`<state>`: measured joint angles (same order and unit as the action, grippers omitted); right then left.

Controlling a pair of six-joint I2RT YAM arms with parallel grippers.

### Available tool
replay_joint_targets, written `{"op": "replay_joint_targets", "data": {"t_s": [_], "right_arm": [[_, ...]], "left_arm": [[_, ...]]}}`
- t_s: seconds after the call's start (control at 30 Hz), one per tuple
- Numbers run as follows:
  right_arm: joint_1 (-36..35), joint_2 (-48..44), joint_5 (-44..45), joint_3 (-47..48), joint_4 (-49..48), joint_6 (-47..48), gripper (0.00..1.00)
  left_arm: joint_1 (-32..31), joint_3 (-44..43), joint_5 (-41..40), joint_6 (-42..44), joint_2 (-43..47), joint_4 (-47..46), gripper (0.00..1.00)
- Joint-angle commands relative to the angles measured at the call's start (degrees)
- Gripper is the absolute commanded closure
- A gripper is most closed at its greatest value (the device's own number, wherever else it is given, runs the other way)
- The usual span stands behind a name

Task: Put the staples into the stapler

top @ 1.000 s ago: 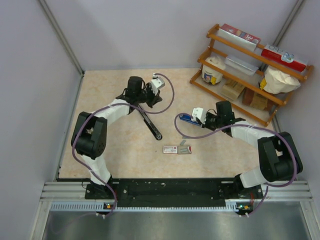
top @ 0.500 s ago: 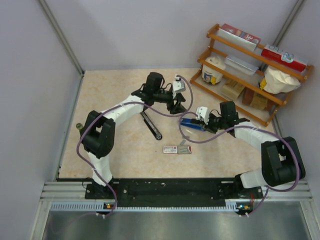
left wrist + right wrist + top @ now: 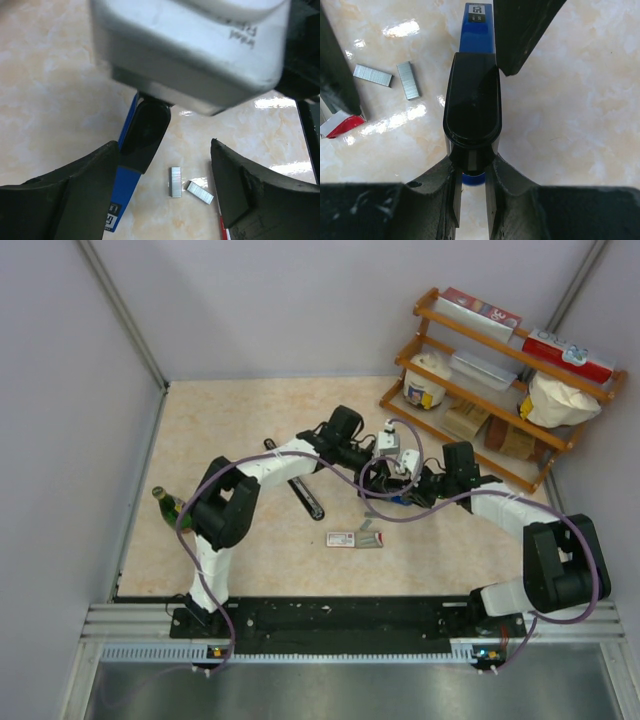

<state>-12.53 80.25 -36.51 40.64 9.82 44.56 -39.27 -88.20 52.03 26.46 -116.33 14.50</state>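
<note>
The stapler [image 3: 472,105] has a black top over a blue base and points away from my right gripper [image 3: 470,172], which is shut on its rear end. My left gripper [image 3: 164,155] hangs open just above the stapler's [image 3: 144,131] front, one finger on each side and neither touching. Two short grey strips of staples [image 3: 175,181] lie loose on the table beside it, between those fingers. Their white box with red print [image 3: 342,538] lies just nearer the arms' bases. In the top view the left gripper [image 3: 388,455] and right gripper [image 3: 410,483] nearly meet.
A long black bar [image 3: 303,495] lies on the table to the left of the stapler. A green bottle [image 3: 165,502] stands at the table's left edge. A wooden shelf rack [image 3: 500,370] with boxes and tubs fills the back right corner.
My left arm swung right, from the black bar to above the stapler, and its jaws went from shut to open. The right gripper kept its hold and hardly moved.
</note>
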Motion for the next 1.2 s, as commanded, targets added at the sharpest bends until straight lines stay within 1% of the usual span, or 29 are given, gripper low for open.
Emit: {"op": "replay_joint_targets", "data": {"t_s": [0.0, 0.23, 0.47, 0.67, 0.8, 0.93, 1.03, 1.1, 1.17], "right_arm": [[0.6, -1.2, -3.5, 3.5, -3.2, -1.9, 1.0], [1.0, -2.0, -4.5, 3.0, -3.1, -1.7, 1.0], [1.2, -2.3, -7.5, 3.2, -1.7, -1.4, 1.0], [1.2, -1.9, -8.4, 3.5, -1.1, -1.0, 1.0], [1.2, -1.8, -8.6, 3.5, -0.9, -1.0, 1.0], [1.2, -1.9, -8.2, 3.5, -0.9, -0.8, 1.0], [1.2, -1.9, -8.3, 3.6, -0.9, -0.8, 1.0], [1.2, -2.1, -8.4, 3.6, -0.9, -0.8, 1.0], [1.2, -2.2, -8.1, 3.5, -0.9, -0.6, 1.0]], "left_arm": [[-1.6, -2.5, 0.6, 2.8, -0.6, 1.3, 0.21], [-2.1, -4.8, 1.1, -1.0, -3.5, -0.6, 0.2], [-2.5, -6.5, 2.7, -0.1, -5.9, 0.4, 0.18], [-3.4, -8.5, 3.3, -0.4, -7.6, 1.1, 0.19], [-3.7, -9.2, 3.9, -0.3, -8.5, 1.6, 0.25], [-3.8, -10.3, 3.3, 0.0, -9.7, 2.5, 0.39], [-3.7, -10.8, 3.5, 0.3, -10.4, 2.9, 0.47], [-3.7, -11.2, 3.6, 0.7, -10.8, 3.5, 0.49], [-3.7, -11.3, 3.5, 1.8, -10.9, 4.6, 0.49]]}}
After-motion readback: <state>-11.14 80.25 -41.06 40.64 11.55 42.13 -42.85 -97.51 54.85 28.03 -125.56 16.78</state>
